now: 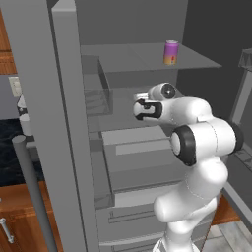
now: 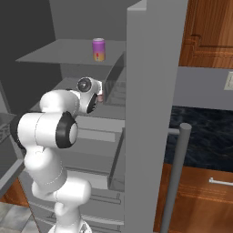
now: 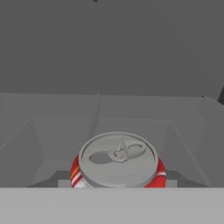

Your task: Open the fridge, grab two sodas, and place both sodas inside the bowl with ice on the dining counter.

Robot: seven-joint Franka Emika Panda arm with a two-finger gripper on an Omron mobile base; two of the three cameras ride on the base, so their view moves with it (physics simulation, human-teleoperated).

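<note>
left base view: the fridge (image 1: 64,123) stands open, a purple can (image 1: 171,52) upright on its upper shelf, the arm reaching in below. right base view: same purple can (image 2: 98,49). hand view: a red can (image 3: 118,162) seen top-down, close under the hand; cannot tell whether the jaws grip it.

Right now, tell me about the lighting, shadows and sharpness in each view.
Left base view: flat, dim grey fridge interior, no glare; the purple can is soft-edged. Right base view: equally flat, with the wood cabinets warmer and brighter. Hand view: the red can top is sharp, with its base out of sight.
</note>
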